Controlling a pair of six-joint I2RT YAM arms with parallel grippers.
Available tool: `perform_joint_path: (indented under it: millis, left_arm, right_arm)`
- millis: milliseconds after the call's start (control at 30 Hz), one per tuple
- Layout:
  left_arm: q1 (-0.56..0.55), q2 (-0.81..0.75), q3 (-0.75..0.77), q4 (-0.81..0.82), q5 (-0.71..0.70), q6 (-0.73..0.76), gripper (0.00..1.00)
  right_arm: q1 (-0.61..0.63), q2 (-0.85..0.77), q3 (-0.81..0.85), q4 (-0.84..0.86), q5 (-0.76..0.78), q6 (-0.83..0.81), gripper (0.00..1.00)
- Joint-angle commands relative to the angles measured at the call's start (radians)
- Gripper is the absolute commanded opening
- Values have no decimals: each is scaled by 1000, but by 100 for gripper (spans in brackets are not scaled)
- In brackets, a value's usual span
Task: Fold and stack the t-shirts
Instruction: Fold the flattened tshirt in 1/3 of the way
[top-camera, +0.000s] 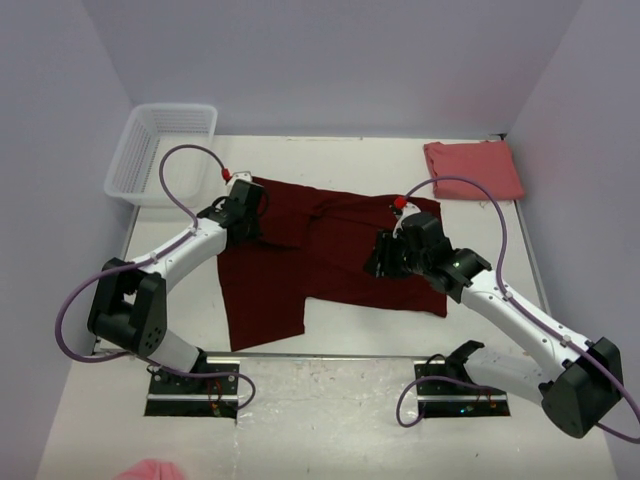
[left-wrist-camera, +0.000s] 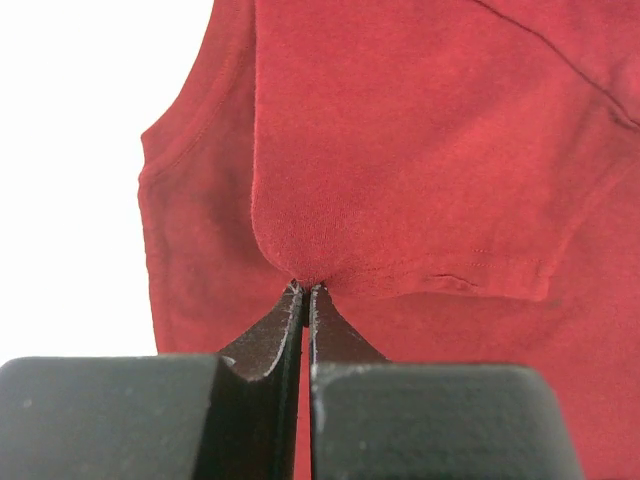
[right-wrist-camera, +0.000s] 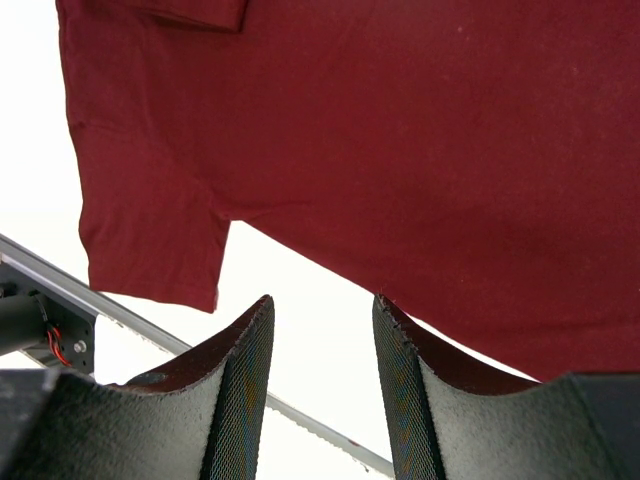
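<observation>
Basket (top-camera: 165, 150) at upper left of the top view, not in play. My left fingers (left-wrist-camera: 304, 300) are pressed together, pinching a small pucker of the maroon shirt (top-camera: 330, 250) near its upper-left corner. The wrist view shows cloth bunched right at the tips. The shirt lies spread but rumpled mid-table (top-camera: 350, 160), with one panel reaching toward the lower left. My right fingers (top-camera: 384, 258) are spread with nothing between them, hovering over the middle of the shirt's near side edge. Bare table shows through the gap. Pink shirt (top-camera: 472, 168) sits at upper right, looks folded, apart from the maroon one.

My read: the step in hand is getting a second grip for the fold. To do it well:
- drop the right side onto the edge
- catch cloth fully between the pads
- close before lifting
- move both arms together at matched height so nothing drags or twists

The left pinch looks thin and may slip under a hard pull.
</observation>
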Motion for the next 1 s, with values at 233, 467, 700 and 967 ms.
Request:
perform_joint_path:
  millis: [233, 467, 700, 967]
  left_arm:
    - [11, -15, -88, 29, -7, -17, 7]
    - [7, 14, -215, 99, 16, -69, 26]
    - [-67, -76, -246, 81, -73, -136, 75]
    - [-109, -98, -116, -12, -194, -126, 76]
  right_arm:
    - [1, 25, -2, 38, -14, -19, 46]
    - [-1, 133, 30, 66, -50, -38, 46]
    - [1, 461, 336, 32, -127, -87, 48]
    - [2, 765, 677, 13, -262, -99, 46]
